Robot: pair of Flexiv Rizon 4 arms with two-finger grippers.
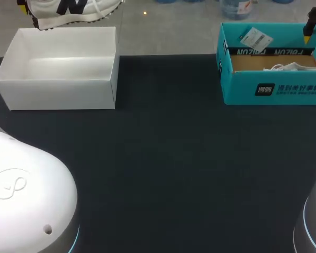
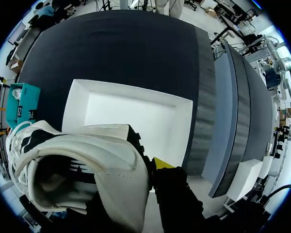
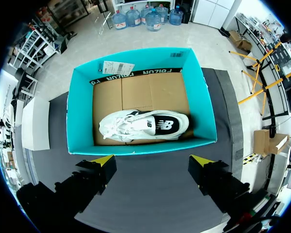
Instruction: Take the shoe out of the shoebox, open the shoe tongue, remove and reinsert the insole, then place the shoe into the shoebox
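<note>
Shoe [image 1: 68, 9] first: the white trainer with black markings hangs in the air over the far edge of the white shoebox [image 1: 58, 80], and I have it in my left gripper [image 2: 150, 171]. From the left wrist view the shoe [image 2: 82, 165] has its opening turned toward the camera. One yellow fingertip [image 2: 161, 163] is pressed against the outside of its heel wall; the other is hidden behind the shoe. Beneath it, the white shoebox [image 2: 136, 116] stands open on the dark surface [image 1: 168, 158].

On my right, the teal shoebox [image 1: 242, 87] sits at the far edge of the surface, well apart from the white one. My right gripper [image 3: 151, 160] hovers above its near wall with the fingers spread wide and nothing between them. Inside the teal shoebox [image 3: 80, 111] a second shoe [image 3: 145, 125] stands upright on a brown cardboard liner [image 3: 136, 94], and a paper tag [image 3: 115, 68] rests against the far wall.
</note>
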